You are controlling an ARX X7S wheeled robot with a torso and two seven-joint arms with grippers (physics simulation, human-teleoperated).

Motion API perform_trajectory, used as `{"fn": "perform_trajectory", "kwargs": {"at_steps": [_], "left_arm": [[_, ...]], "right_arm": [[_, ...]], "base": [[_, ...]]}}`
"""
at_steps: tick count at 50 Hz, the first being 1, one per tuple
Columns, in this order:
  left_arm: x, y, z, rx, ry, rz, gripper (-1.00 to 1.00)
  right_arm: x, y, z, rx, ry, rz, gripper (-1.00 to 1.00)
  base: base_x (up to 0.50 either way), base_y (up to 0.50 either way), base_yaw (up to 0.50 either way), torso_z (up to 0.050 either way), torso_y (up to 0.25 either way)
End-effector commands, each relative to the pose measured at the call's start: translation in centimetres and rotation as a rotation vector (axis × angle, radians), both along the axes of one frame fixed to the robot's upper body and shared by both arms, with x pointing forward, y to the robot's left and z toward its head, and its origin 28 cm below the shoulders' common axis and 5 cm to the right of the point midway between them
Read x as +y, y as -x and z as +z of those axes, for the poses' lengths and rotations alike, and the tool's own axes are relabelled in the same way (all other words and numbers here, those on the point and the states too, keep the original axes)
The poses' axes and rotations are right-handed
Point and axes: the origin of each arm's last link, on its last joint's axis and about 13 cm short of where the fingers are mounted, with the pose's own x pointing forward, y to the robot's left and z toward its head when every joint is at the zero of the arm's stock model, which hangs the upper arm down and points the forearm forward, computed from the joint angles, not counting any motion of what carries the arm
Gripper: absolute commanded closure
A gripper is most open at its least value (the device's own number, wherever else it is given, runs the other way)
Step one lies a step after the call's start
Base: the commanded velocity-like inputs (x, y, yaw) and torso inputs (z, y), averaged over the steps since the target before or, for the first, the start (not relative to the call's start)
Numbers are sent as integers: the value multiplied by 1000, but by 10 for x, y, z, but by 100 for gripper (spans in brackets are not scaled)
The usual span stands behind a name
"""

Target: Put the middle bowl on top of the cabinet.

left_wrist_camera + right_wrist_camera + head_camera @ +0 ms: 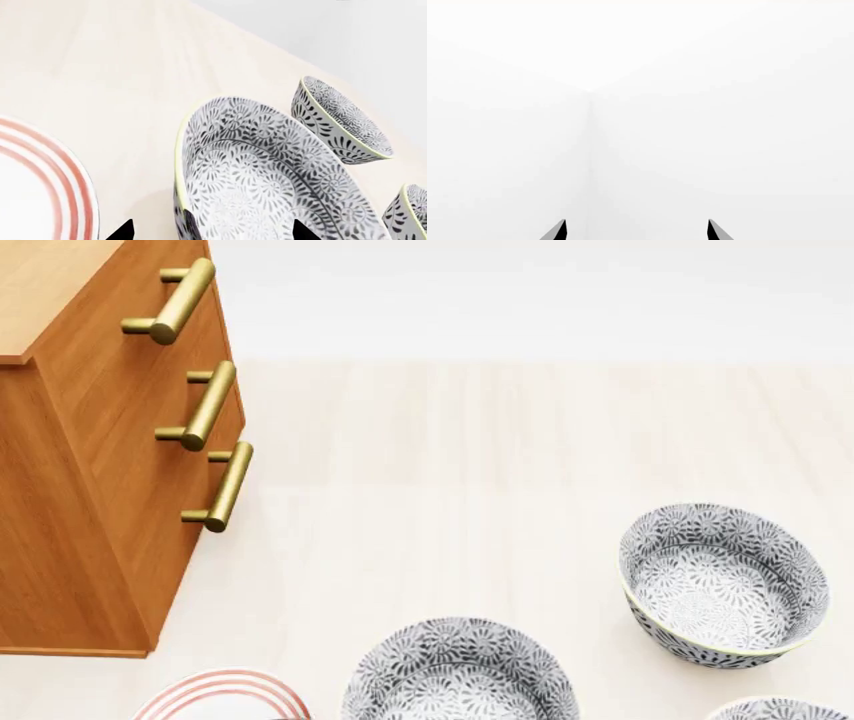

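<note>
We see the cabinet (107, 440) at far left, a striped plate (224, 695), then the middle bowl (461, 675) on the worktop (467, 490), another bowl (721, 585) rightward. Left jaws spread around the middle bowl's rim; right jaws spread, empty.

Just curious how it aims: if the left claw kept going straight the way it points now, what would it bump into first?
Most likely the middle bowl. It fills the space ahead of the left gripper, whose fingertips sit wide apart around it. Depth is hard to judge here.
</note>
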Motion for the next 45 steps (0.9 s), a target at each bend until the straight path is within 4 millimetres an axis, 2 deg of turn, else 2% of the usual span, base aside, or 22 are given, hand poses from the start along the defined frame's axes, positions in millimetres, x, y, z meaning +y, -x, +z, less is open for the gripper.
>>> {"fn": "perform_trajectory", "kwargs": {"at_steps": [1,3,4,18,45], "left_arm": [[0,0,-11,43,-3,-12,-100],[0,-1,-12,45,15,-17,-100],[0,-1,-13,47,16,-16,100],[2,2,-9,-22,48,-1,100],[2,6,-1,-76,74,-20,100]], "right_arm": [[0,0,1,-5,3,-2,-100],[0,0,1,-4,4,-1,-100],[0,0,0,-4,4,0,-100],[-2,1,0,-9,3,-3,-100],[1,0,0,-13,5,0,-100]], "base": [[0,0,0,0,0],[0,0,0,0,0],[0,0,0,0,0],[0,0,0,0,0],[0,0,0,37,218]]}}
